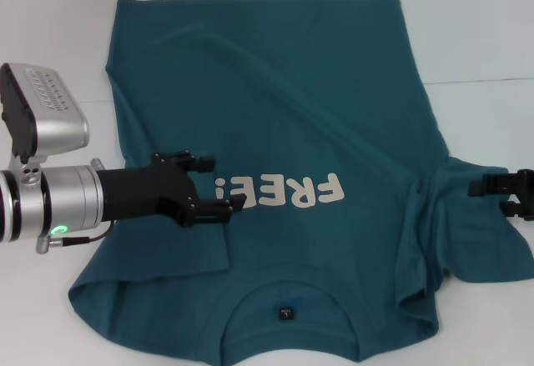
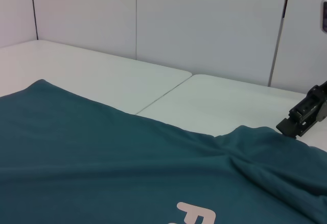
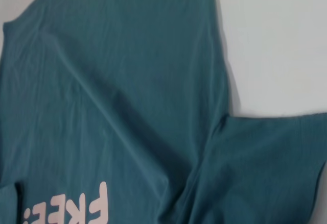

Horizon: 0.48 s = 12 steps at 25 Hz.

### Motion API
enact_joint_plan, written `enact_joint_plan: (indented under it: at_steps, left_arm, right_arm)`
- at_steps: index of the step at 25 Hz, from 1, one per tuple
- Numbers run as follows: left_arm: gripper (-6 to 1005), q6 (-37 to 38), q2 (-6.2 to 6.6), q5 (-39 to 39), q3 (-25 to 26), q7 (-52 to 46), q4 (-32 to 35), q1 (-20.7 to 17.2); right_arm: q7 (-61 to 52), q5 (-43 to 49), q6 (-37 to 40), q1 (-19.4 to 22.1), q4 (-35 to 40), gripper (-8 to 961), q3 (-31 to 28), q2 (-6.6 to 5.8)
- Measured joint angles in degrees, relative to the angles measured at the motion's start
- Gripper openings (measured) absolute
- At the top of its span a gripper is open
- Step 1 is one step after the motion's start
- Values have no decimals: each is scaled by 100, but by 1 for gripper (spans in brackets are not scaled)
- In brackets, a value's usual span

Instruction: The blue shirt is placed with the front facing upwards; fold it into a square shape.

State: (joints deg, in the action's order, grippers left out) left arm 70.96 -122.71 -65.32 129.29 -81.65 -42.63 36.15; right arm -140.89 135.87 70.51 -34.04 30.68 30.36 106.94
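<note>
Dark teal-blue cotton T-shirt (image 1: 334, 116) with white "FREE" lettering (image 1: 279, 192) lies face up on the white tabletop (image 1: 484, 24), collar nearest the robot, its left side already folded inward.

The left gripper (image 1: 215, 184) hovers over the chest beside the lettering, jaws parted and holding nothing. The right gripper (image 1: 507, 193) sits at the shirt's spread right sleeve (image 1: 480, 241); its jaws are open. The fabric bunches where that sleeve meets the body, so a fold made over it may trap wrinkles, drag the shirt askew and spoil the square.
</note>
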Motion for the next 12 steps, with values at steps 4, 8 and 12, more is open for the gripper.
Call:
enact_joint_plan:
  at_steps: [4,8,12]
  left_arm:
    - [839,9,-6,1,0,0,0,-3]
    - [839,-5,-3,0,0,1,0,-3]
    - [839,-4,4,-8,-1,0,0,-1]
  right_arm:
    - [22,-68,30,32,-4,821,-15,-13]
    - [25,-100,41,36,-7,821,-20,-14]
    - [-15,-105,112,45,16,805,-25,-16]
